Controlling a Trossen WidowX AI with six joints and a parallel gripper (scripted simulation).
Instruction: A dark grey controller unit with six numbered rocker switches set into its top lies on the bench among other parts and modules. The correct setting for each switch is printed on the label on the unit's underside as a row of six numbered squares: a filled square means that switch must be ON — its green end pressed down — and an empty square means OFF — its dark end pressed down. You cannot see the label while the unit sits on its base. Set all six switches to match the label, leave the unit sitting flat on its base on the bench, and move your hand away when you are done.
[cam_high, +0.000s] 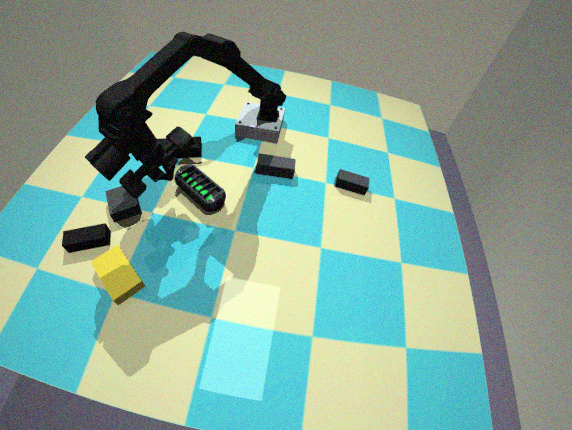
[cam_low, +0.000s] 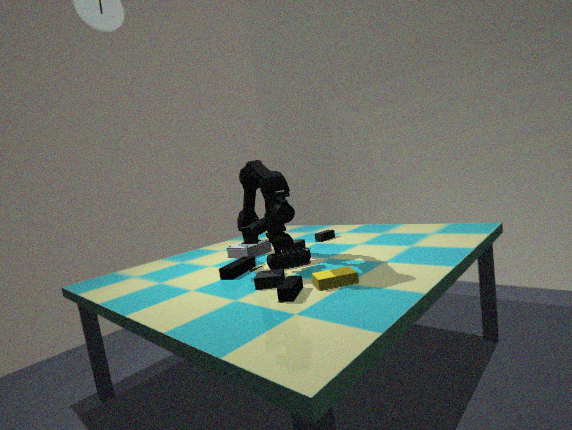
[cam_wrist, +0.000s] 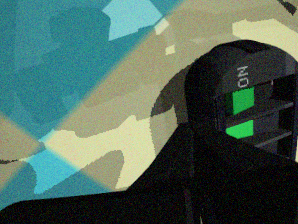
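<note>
The tabletop (cam_high: 360, 280) (cam_low: 240, 325) is checkered turquoise and pale yellow — one block (cam_high: 118, 274) (cam_low: 335, 278) solid yellow — while the controller unit (cam_high: 200, 189) (cam_wrist: 210, 75) shows green on black.
</note>
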